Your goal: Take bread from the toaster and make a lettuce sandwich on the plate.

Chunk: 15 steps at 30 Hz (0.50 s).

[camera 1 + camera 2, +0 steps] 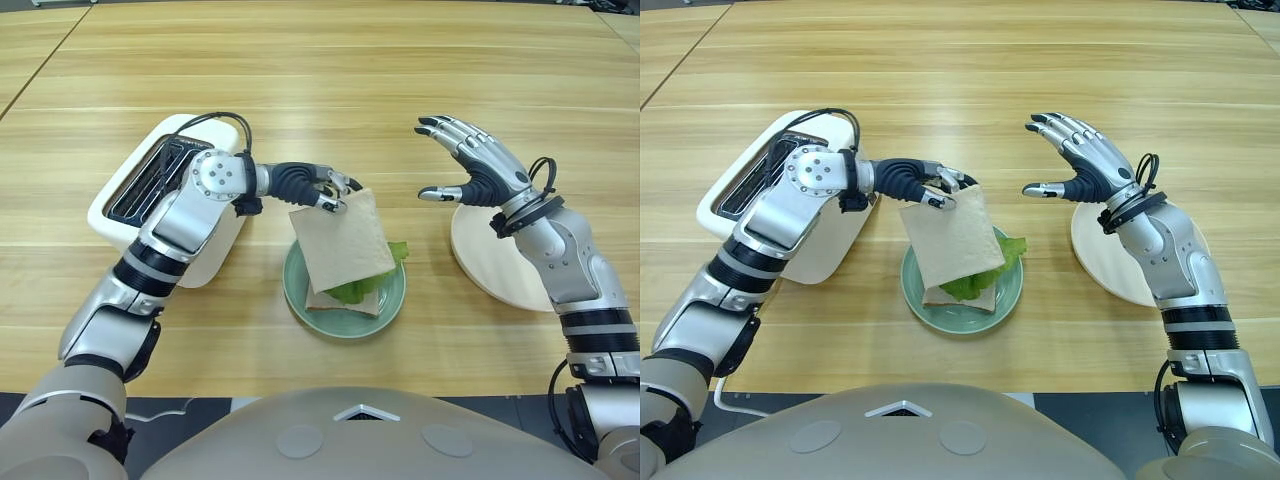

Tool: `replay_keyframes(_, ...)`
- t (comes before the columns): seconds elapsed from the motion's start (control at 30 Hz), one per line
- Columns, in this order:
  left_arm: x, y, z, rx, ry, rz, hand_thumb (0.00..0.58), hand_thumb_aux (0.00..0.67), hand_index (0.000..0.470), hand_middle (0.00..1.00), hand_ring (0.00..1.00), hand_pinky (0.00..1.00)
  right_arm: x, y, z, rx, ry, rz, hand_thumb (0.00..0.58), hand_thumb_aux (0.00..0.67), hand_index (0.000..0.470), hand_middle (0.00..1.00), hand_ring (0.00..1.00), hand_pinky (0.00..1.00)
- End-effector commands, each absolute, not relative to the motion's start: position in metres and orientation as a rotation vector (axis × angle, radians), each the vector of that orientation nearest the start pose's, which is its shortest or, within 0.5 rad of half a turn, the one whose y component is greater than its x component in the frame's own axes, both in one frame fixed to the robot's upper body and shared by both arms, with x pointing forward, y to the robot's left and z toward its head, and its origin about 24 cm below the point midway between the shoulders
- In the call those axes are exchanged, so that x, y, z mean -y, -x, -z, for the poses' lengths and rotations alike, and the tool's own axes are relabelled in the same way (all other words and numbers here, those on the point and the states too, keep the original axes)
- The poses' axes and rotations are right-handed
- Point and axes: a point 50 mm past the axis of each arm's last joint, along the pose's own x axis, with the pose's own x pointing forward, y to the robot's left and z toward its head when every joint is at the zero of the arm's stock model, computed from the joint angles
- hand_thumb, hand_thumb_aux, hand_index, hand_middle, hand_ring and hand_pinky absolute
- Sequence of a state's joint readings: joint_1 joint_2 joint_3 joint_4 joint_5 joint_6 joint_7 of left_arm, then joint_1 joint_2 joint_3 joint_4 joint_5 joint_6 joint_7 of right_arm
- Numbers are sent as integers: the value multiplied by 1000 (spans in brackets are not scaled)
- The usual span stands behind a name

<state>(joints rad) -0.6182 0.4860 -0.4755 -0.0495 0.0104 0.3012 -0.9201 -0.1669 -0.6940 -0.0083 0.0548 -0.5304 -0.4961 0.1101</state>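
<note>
Green plate [345,330], one, nearest: lower bread slice [330,303], mostly covered; lettuce [360,290], edges showing; upper bread slice [340,240], tilted on top, far corner pinched by left hand [325,188]. Cream plate [480,262], one, partly behind right arm. Right hand [470,165], raised, fingers spread, holding nothing. Toaster [140,185], one, partly behind left arm.

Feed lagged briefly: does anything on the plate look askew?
Yes. The top bread slice is tilted, far corner pinched in the left hand, lower edge over the lettuce; not flat yet.
</note>
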Motion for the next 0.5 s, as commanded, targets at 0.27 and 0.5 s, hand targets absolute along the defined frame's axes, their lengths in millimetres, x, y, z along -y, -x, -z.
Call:
replay_keyframes(0.27,-50,-305,-88,-92,-895,1378,580,670,470,0,0,0,210,-261,-147,549,1114,-421,0,0,0,0,0,0)
replay_keyframes(0.5,-54,-315,-71,-85,-951,1362,580,670,470,0,0,0,176,-206,-164,633,691,-841,0,0,0,0,0,0)
